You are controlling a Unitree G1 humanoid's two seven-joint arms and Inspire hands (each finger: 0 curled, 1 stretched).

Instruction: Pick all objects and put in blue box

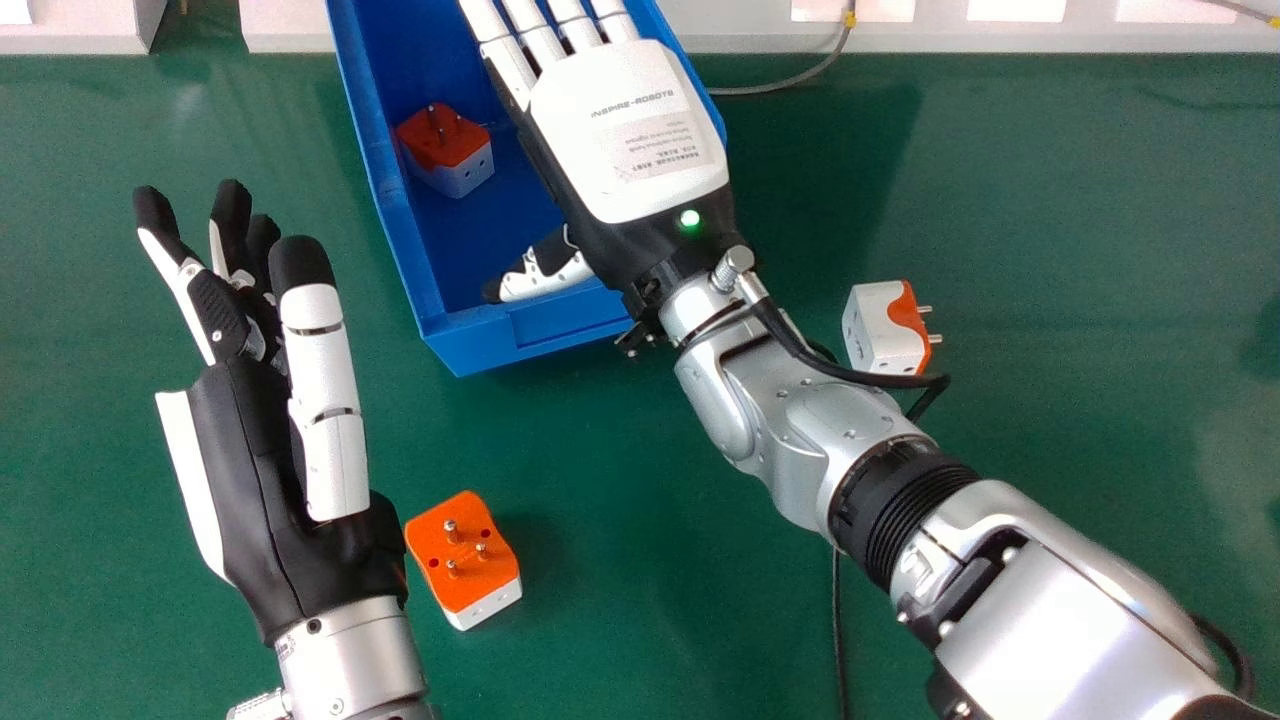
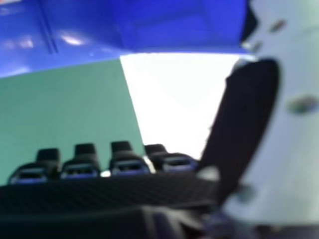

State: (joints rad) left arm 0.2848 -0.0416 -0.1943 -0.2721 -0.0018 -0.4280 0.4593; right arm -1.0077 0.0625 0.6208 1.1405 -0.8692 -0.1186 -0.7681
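Note:
In the head view my right hand [image 1: 630,130] is over the blue box [image 1: 400,240], palm down, fingers straight and thumb out to the side. The right hand view has my right hand [image 2: 127,164] with the blue box [image 2: 174,25] beyond its fingertips. An orange and white plug adapter [image 1: 447,150] lies inside the box by its left wall. Another adapter [image 1: 465,558] rests on the table, pins up, just right of my left hand [image 1: 290,480], whose fingers are relaxed. A third adapter [image 1: 886,328] lies on the table right of the box, beside my right forearm.
The green table [image 1: 620,560] surrounds the box. White equipment [image 1: 740,30] stands along the far edge, with a grey cable [image 1: 800,78] in front of it. A black cable [image 1: 840,630] runs over the table below my right forearm.

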